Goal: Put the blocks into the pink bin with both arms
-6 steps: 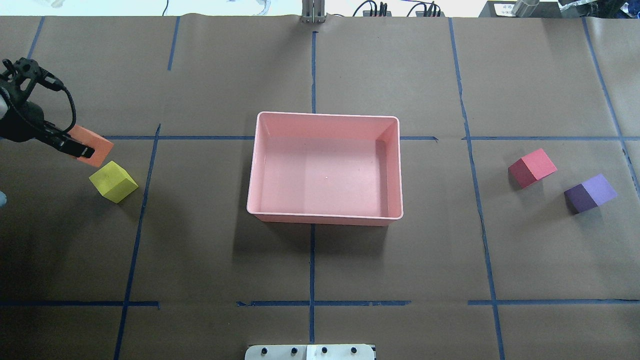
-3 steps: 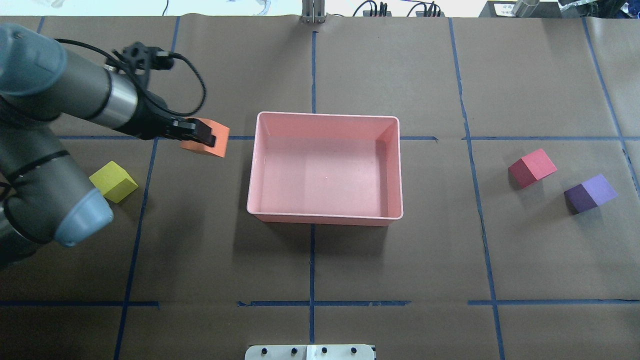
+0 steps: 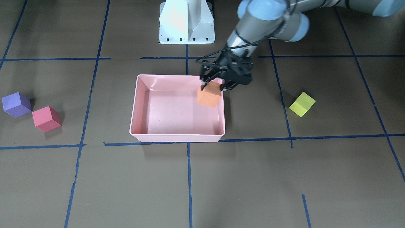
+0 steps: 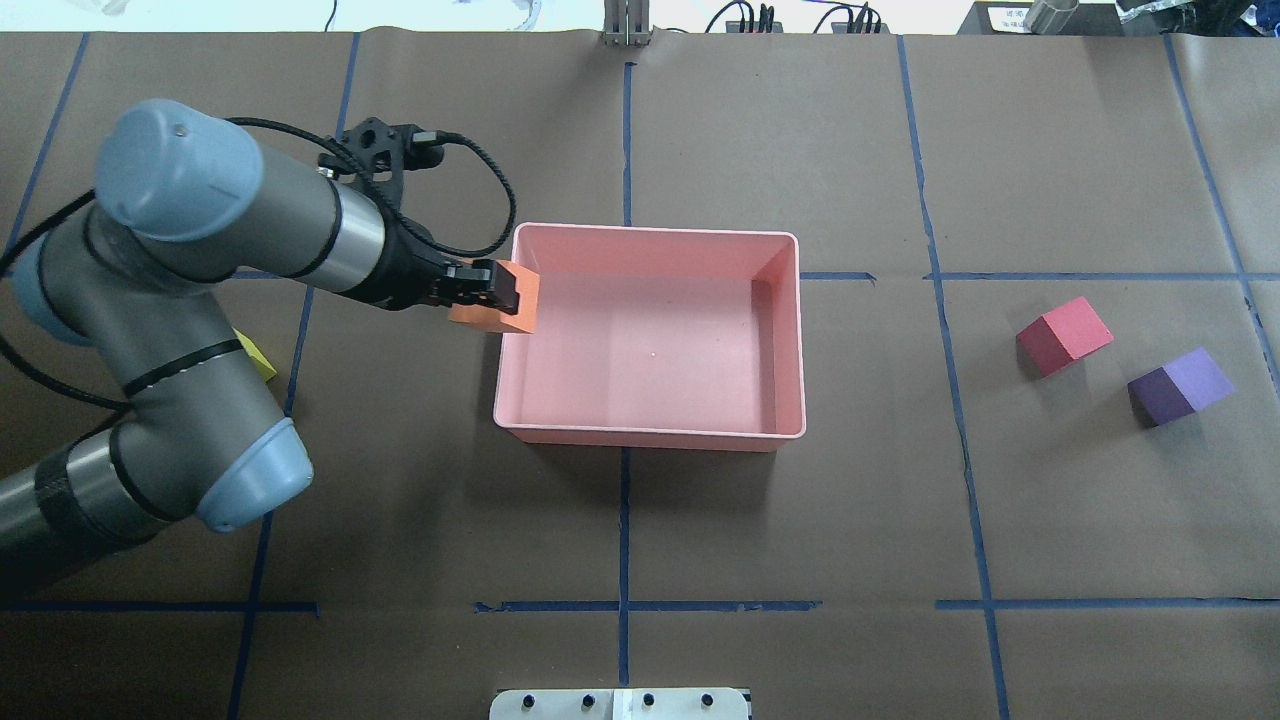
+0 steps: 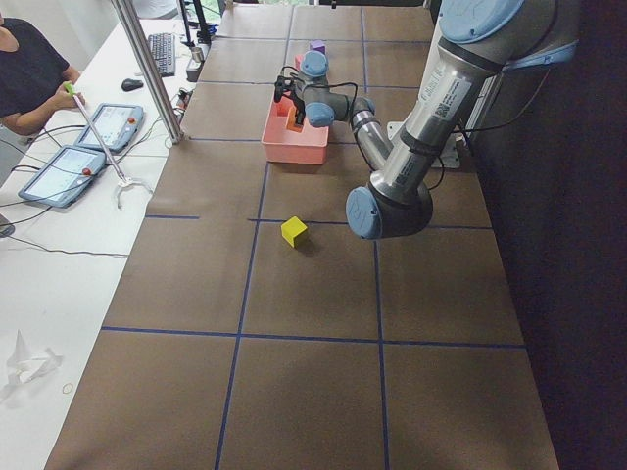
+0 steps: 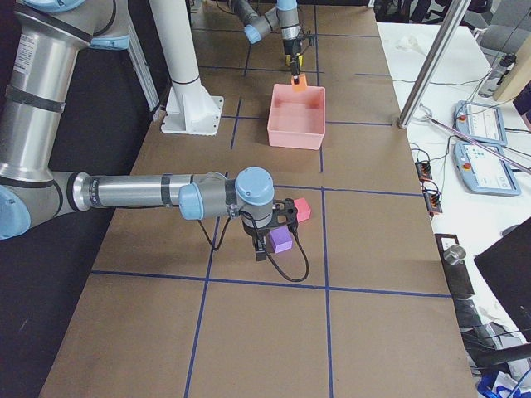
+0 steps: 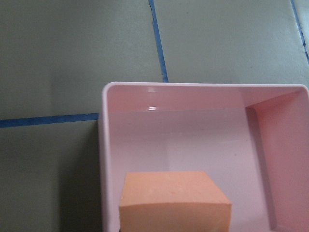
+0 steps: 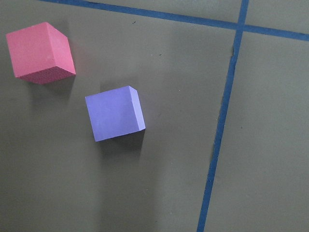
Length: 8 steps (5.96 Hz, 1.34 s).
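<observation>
Four blocks are in sight, and only the orange block (image 4: pixel 522 300) is off the table. The left gripper (image 4: pixel 490 290) has its fingers closed narrow on the block's two opposite sides and holds it in the air. The left arm (image 4: pixel 250 215) reaches in from the robot's left. The overhead view shows the block straddling the left wall of the pink bin (image 4: pixel 650 432). In the front-facing view it hangs over the bin's corner nearest the robot on that same side, and the left wrist camera looks past it onto the bin's glossy floor just inside the wall. The yellow block (image 3: pixel 302 104) sits on the brown paper table (image 4: pixel 800 520), well apart from the bin on the robot's left. From overhead the arm's elbow mostly hides it. On the robot's right, also well away from the bin, the red block (image 4: pixel 1065 335) and the purple block (image 4: pixel 1180 387) rest near each other without touching. The red one lies closer to the bin. In the right side view the right arm (image 6: pixel 133 192) stretches well above the table, with the right gripper (image 6: pixel 270 240) clear of both the purple block and the red one. I cannot tell from that view whether its fingers are wide or narrow. The right wrist camera shows both blocks from above but no fingers.
</observation>
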### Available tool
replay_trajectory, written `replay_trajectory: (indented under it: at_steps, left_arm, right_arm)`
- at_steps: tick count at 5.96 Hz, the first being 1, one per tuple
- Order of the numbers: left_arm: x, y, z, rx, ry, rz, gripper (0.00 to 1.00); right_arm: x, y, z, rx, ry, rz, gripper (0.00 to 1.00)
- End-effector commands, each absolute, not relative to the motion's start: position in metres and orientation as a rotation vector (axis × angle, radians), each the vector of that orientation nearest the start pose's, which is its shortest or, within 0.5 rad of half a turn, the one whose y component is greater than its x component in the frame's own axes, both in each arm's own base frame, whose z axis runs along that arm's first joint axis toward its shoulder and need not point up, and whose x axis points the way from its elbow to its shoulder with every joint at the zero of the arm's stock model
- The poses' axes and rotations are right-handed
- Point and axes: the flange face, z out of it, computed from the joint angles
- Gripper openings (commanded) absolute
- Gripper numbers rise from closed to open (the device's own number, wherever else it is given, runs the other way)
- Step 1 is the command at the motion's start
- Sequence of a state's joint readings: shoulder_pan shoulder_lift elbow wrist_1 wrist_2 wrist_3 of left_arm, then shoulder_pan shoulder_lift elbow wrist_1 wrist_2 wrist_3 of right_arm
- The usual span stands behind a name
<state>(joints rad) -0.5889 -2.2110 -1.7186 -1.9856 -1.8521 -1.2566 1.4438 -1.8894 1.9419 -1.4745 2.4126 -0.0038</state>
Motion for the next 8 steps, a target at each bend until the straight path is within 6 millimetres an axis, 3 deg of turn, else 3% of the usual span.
replay_trajectory:
  at_steps: [1,2,3,4,6,7,8]
  left_arm:
    - [0.504,-0.449,0.164,0.342,1.159,-0.093,0.78]
    - [0.500,-0.451,0.168,0.369,1.147,-0.104,1.00]
    - [0.492,-0.449,0.163,0.377,1.160,-0.103,1.00]
    - [0.476,-0.443,0.162,0.389,1.173,-0.104,1.00]
    - [0.441,-0.444,0.168,0.409,1.184,-0.123,1.00]
    - [0.440,-0.445,0.169,0.410,1.182,-0.126,1.00]
    - [0.438,-0.445,0.167,0.414,1.185,-0.129,1.00]
  right_arm:
    - [-0.006,-0.384,0.583,0.096,-0.880,-0.231,1.00]
    - [-0.012,-0.397,0.571,0.110,-0.883,-0.233,1.00]
    - [-0.049,-0.423,0.541,0.091,-0.899,-0.213,1.00]
    - [-0.087,-0.440,0.529,0.081,-0.875,-0.254,1.00]
    - [-0.136,-0.443,0.586,0.079,-0.732,-0.350,1.00]
    - [-0.142,-0.444,0.616,0.080,-0.735,-0.353,1.00]
    - [-0.145,-0.447,0.617,0.071,-0.739,-0.325,1.00]
